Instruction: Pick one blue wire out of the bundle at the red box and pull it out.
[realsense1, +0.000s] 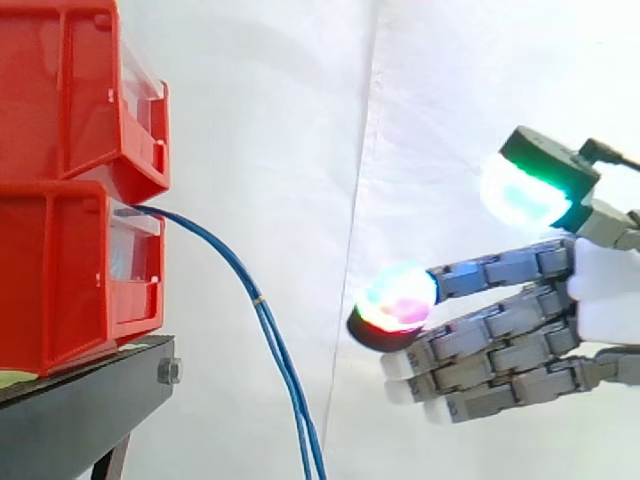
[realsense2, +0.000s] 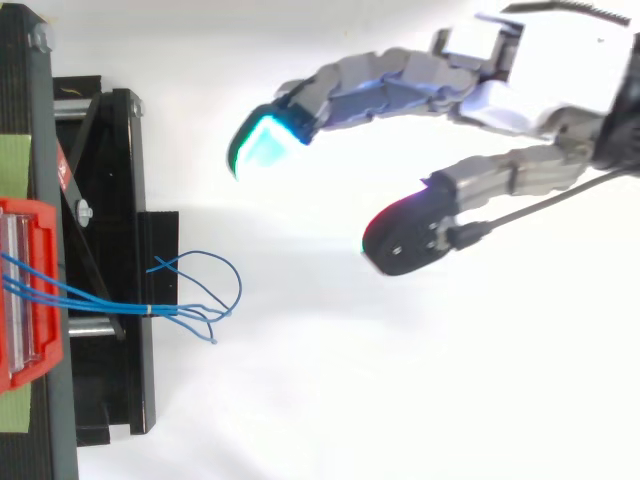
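From the red box (realsense1: 60, 280), blue wires (realsense1: 258, 297) downward.

Black stand (realsense1: 90, 405) is well apart from the hand (realsense1: 603, 290), out past the fingertips and lower than them. Two red bins are stacked on it. Lower bin (realsense1: 60, 280) sits directly on the stand top, about level with the hand. Upper bin (realsense1: 60, 90) rests on the lower one, higher than the hand. Both fronts face the hand. Green strip (realsense2: 14, 165) on the stand top shows either side of the bin. Bolt (realsense1: 168, 372) is in the stand's hand-side edge.
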